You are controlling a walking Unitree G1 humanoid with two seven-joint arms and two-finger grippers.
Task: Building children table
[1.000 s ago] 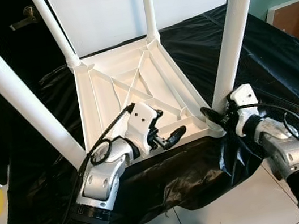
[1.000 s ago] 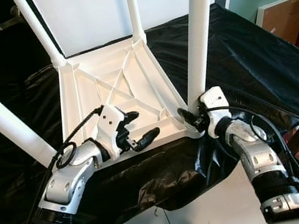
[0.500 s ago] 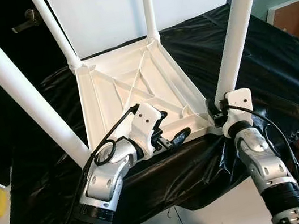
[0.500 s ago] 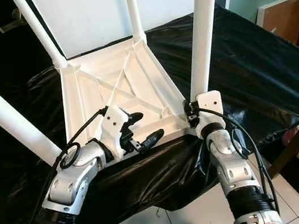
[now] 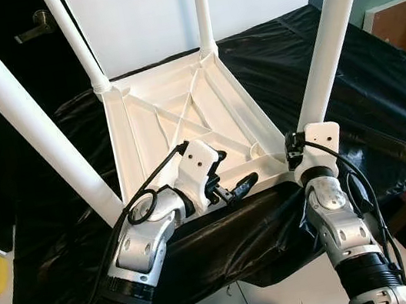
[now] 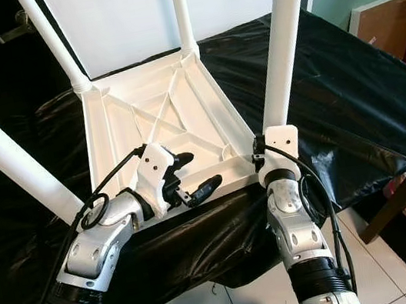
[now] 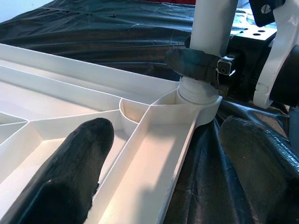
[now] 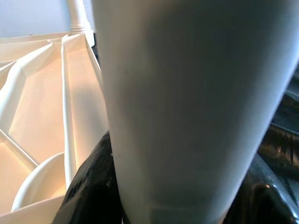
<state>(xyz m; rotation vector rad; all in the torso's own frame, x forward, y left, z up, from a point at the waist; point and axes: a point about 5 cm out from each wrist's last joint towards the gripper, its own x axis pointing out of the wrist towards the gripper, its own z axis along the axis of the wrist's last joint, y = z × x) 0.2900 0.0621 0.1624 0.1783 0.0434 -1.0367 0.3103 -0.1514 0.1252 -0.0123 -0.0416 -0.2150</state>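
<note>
Nearest the camera, the left gripper hangs over the near edge of the upturned white table top, its two black fingers spread apart — one above a ribbed compartment, the other beyond the rim, over the black sheet. Just beside it, the right gripper is clamped round the base of the near-right leg, black fingers on either side of the tube. The table lies underside up on the sheet, its four white legs pointing upward, long axes roughly vertical and splaying a little. Farther back, the far-left leg and far-right leg rise from the far corners — a white wall stands behind.
</note>
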